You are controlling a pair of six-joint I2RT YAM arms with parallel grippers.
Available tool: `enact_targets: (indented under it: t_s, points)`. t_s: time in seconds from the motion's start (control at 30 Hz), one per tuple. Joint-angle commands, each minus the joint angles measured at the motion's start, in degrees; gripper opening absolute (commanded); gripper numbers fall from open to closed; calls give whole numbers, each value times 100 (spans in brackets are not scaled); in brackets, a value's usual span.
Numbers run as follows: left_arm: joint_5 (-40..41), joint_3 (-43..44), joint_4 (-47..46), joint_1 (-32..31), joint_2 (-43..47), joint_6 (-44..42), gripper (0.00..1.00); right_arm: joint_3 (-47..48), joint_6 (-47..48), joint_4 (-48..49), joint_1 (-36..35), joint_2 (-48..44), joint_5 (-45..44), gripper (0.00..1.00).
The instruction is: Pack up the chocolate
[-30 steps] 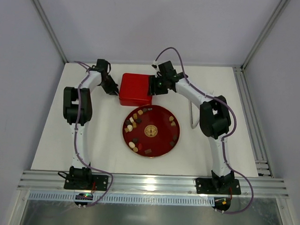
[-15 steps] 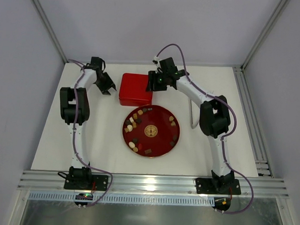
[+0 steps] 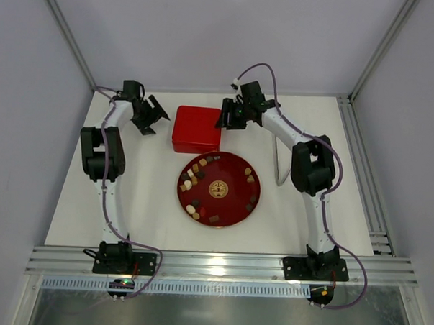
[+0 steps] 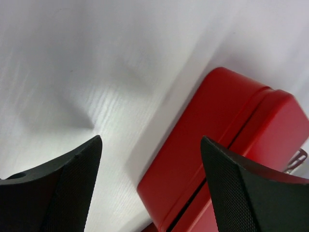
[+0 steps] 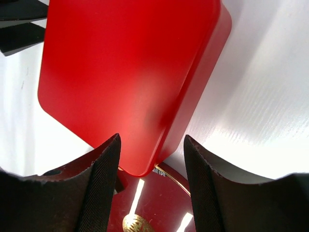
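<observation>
Nearest the arm bases, the round red plate holds the chocolates around a gold emblem too small to read. Beyond it, touching its far rim, the red tin sits lidded on the counter. Both arms have drawn back from its sides over the last second: left gripper and right gripper, fingers spread, hold nothing. So no chocolates look packed. I see no brand anywhere.

Red tin: closed, flat, near the table's far edge. Chocolates: loose on the round red plate, mid-table, touching the tin.
</observation>
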State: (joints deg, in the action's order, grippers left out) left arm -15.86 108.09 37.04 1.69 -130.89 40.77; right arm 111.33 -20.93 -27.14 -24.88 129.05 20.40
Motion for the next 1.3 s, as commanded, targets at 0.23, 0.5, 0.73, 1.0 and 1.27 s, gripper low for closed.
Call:
enact_targets:
  t_s: [0.23, 0.5, 0.73, 1.0, 1.27]
  points:
    - [-1428, -992, -2095, 6, 723, 510, 85, 601, -570, 437, 115, 489, 640, 58]
    - [-1710, -1247, -2306, -46, 688, 405, 84, 811, -781, 569, 168, 814, 790, 61]
    - [-1693, -1510, -2341, -117, 696, 370, 78, 987, -808, 534, 168, 999, 772, 61]
    - [-1351, -2064, -2394, -117, 986, 440, 67, 1084, -729, 429, 168, 1087, 702, 61]
    - [-1218, -2284, -2377, -345, 1074, 458, 58, 1277, -404, 24, -34, 1060, 236, 61]
